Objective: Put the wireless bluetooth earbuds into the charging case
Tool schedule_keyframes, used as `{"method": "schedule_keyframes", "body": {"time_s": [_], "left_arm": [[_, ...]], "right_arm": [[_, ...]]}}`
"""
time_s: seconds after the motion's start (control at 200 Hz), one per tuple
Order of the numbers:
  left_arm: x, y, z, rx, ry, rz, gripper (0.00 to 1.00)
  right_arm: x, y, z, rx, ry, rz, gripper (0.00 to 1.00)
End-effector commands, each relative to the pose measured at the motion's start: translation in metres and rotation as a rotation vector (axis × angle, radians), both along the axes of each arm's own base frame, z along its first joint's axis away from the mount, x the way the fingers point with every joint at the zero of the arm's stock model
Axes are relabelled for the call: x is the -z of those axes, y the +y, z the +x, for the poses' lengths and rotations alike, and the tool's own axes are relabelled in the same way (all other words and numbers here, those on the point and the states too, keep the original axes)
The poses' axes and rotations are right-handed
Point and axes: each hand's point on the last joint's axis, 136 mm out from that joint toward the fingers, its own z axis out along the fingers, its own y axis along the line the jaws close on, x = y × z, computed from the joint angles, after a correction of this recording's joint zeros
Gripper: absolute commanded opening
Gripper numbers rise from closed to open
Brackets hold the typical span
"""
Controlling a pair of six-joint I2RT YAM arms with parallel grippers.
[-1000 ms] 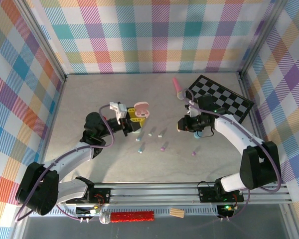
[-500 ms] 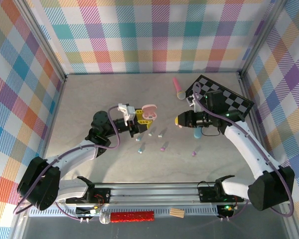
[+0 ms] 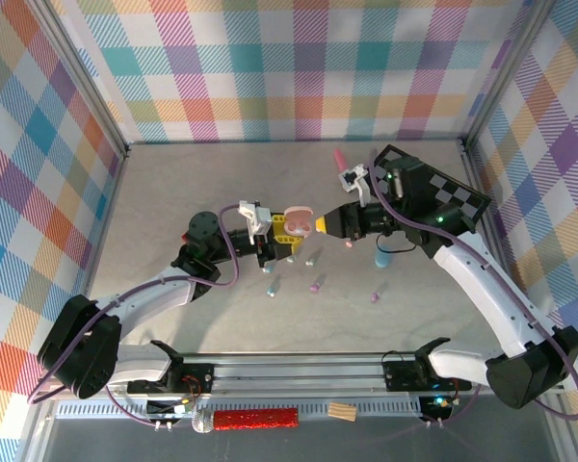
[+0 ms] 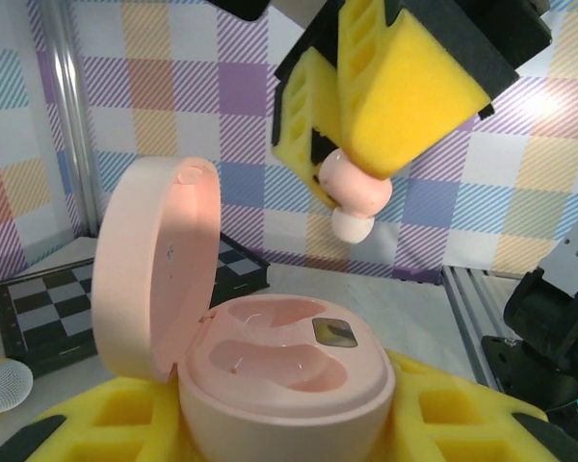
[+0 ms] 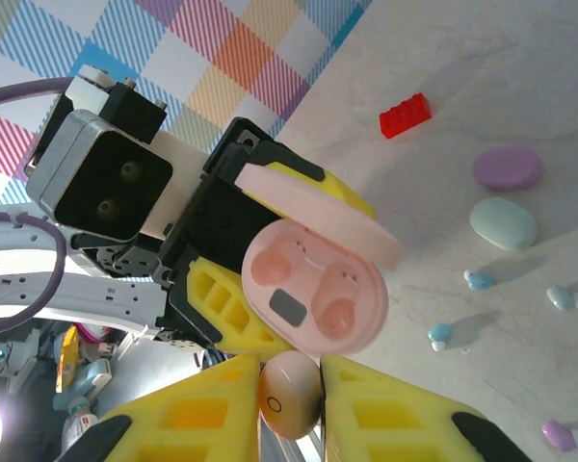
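Pinched by the right gripper (image 5: 289,373) between yellow foam pads (image 5: 183,414): one tiny glossy pink plastic earbud (image 4: 352,192), hanging just above the open pink oval plastic charging case (image 4: 289,380), at its one o'clock. Clamped in the left gripper (image 3: 287,229): that single case, lid upright at nine o'clock, two wells showing. Loose on the grey table (image 3: 173,192) at six o'clock: at least five pastel buds (image 3: 317,284), one mint oval case (image 5: 503,221), one purple oval case (image 5: 508,168).

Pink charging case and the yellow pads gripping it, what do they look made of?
Pink charging case: probably smooth moulded plastic, with a soft satin sheen and rounded edges. Yellow pads: likely foam, matte, with a fine porous texture and cut-out cells.
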Motion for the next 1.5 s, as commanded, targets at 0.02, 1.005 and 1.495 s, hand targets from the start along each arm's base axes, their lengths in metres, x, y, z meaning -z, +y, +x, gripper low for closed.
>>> {"method": "schedule_keyframes", "body": {"time_s": [0.02,1.005,1.495], "left_arm": [[-0.016,-0.005,-0.006,0.04,-0.064,-0.018,0.37],[-0.025,-0.004,-0.006,0.032,-0.078,-0.024,0.37],[-0.021,0.004,-0.001,-0.023,-0.052,-0.023,0.37]], "right_arm": [[-0.011,0.009,0.004,-0.023,-0.049,0.012,0.2],[0.008,0.019,0.009,-0.026,-0.05,-0.043,0.37],[0.008,-0.016,-0.009,0.038,-0.319,0.061,0.59]]}}
